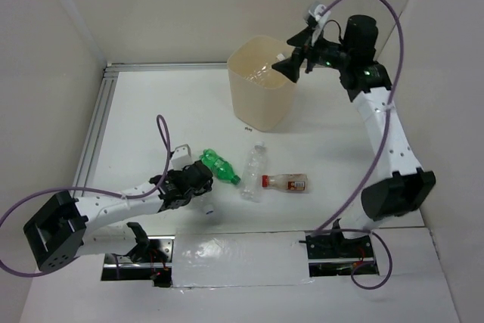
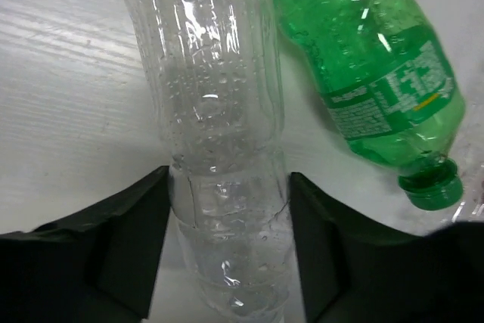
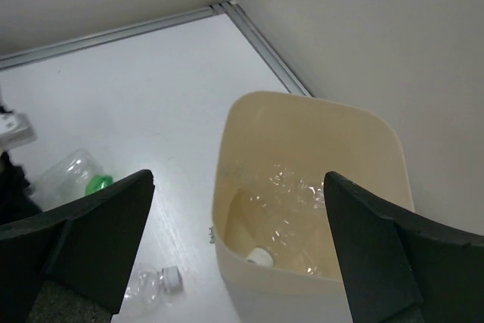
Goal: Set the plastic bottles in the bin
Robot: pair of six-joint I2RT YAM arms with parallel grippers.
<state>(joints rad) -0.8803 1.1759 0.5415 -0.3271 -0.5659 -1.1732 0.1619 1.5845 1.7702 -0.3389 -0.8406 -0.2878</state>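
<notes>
Here, left gripper (image 2: 229,187) pinches a clear bottle (image 2: 212,96) — right gripper (image 3: 238,179) gapes empty over the bin (image 3: 318,122).

White tabletop (image 1: 151,104) — metal rail (image 1: 97,126) along its left edge

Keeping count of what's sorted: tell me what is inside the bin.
Inside the bin lie clear bottles, with one white cap showing near the rim. They overlap and glint, so their number cannot be told, and anything beneath them is covered.
</notes>
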